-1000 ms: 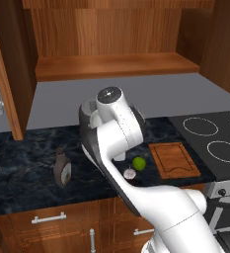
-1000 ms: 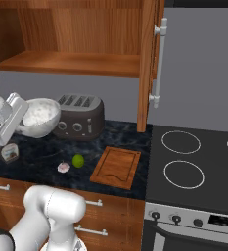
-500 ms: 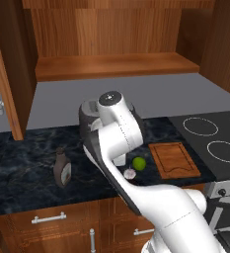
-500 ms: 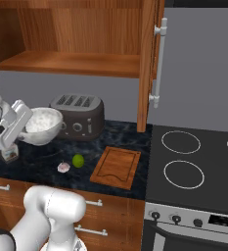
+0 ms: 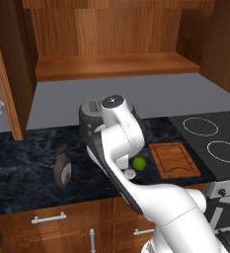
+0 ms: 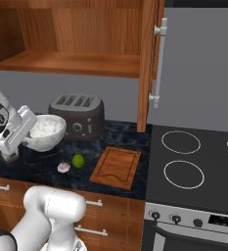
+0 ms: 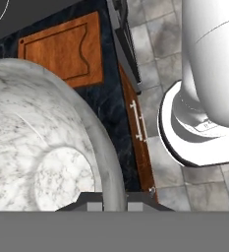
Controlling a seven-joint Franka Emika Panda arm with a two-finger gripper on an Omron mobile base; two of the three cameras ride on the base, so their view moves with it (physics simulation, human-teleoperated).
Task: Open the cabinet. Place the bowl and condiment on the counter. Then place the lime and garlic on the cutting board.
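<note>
Hand view: tool [image 7: 115, 206] is seen pinched shut on the rim of the bowl [image 7: 42, 142], judged heavy, rigid, slick stone, chippable.

My arm's bent fwd & low over the counter [image 6: 130, 135] front edge, wrist tipped down. My gripper [image 6: 10, 156] sits near its left end w/ jaws clamped on the bowl [image 6: 43, 132] rim
</note>
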